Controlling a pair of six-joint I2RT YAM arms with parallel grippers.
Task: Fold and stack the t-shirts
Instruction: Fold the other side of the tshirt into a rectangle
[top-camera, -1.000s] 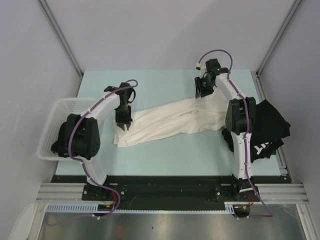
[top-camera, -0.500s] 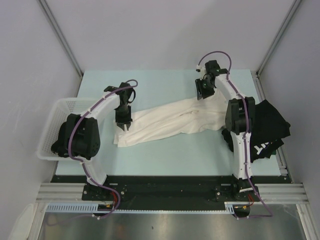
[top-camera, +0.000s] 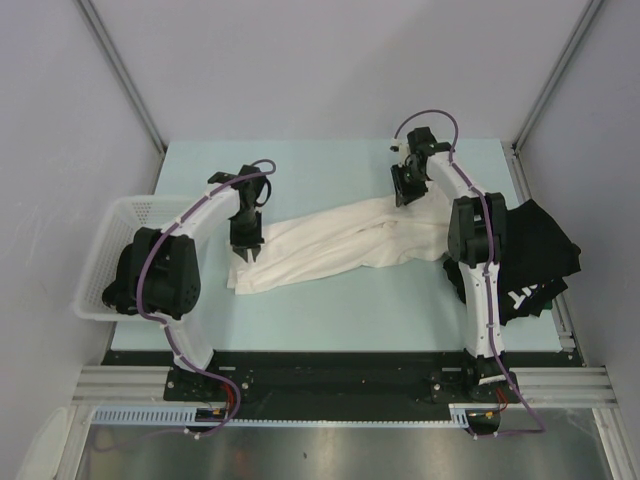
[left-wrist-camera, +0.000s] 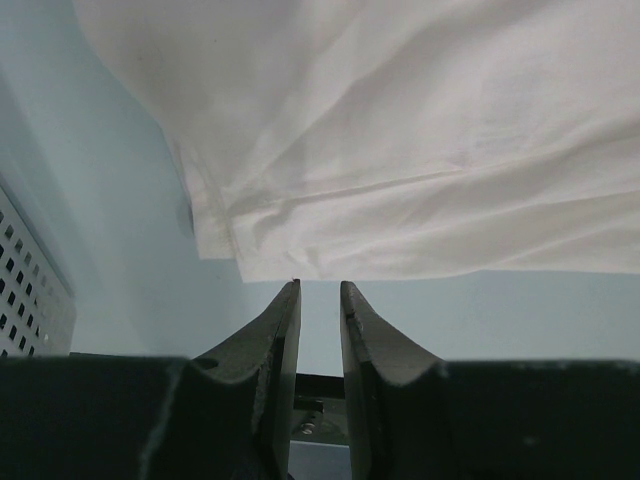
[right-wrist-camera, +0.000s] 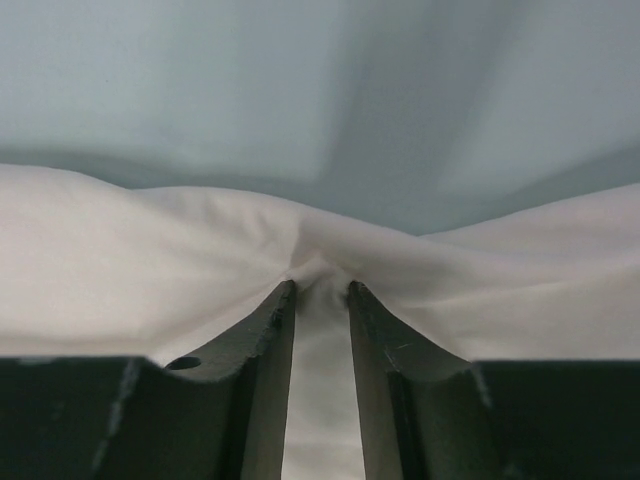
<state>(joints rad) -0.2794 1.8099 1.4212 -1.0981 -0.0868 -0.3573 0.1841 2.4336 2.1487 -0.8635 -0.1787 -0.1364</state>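
A cream-white t-shirt (top-camera: 340, 245) lies stretched in a long crumpled band across the table. My left gripper (top-camera: 247, 250) hangs over its left end. In the left wrist view the gripper (left-wrist-camera: 318, 285) stands open by a narrow gap with only table between the fingers, its tips at the hem of the shirt (left-wrist-camera: 400, 150). My right gripper (top-camera: 403, 195) is at the shirt's far right end. In the right wrist view the gripper (right-wrist-camera: 320, 285) is closing on a puckered fold of the shirt (right-wrist-camera: 120, 260). Black t-shirts (top-camera: 540, 250), one with white print, lie heaped at the right edge.
A white mesh basket (top-camera: 110, 240) stands at the table's left edge, and its wall (left-wrist-camera: 20, 290) shows beside the left gripper. The right arm's upper link (top-camera: 478, 235) stands between the white shirt and the black heap. Grey walls close in the table.
The right gripper's jaws have narrowed onto the white shirt's fold, and its wrist has shifted slightly. The left arm and the shirt's left end have not moved.
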